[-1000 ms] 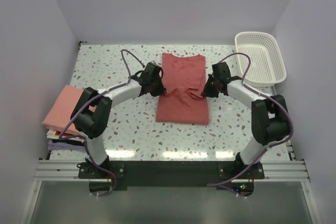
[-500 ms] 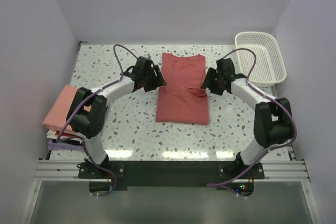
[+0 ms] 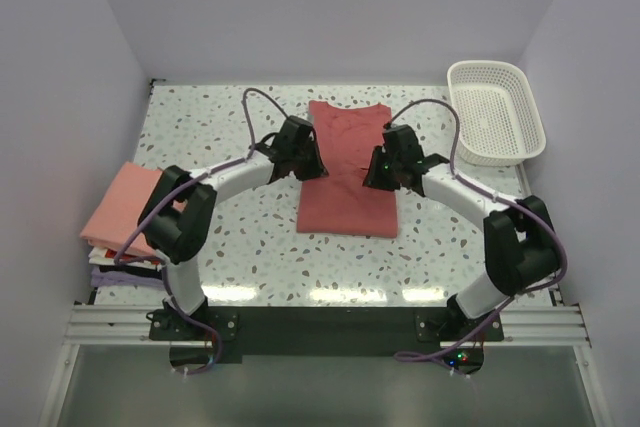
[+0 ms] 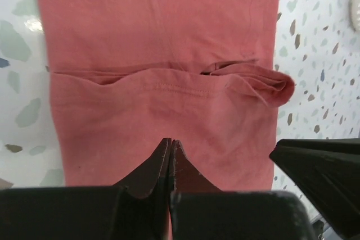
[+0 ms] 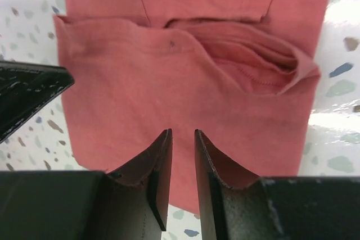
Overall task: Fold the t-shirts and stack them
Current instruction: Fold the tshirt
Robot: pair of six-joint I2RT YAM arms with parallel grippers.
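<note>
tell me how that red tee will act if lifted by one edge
Likely floppy: the red t-shirt lies in soft layers with a bunched fold at one side. Probably light, being thin cloth; the fold would likely fall open.

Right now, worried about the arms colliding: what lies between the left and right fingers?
Only the red shirt, partly folded, seen in the top view.

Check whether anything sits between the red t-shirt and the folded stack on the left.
Nothing lying on the table. Only the left arm arches over the stretch between red t-shirt and folded stack.
</note>
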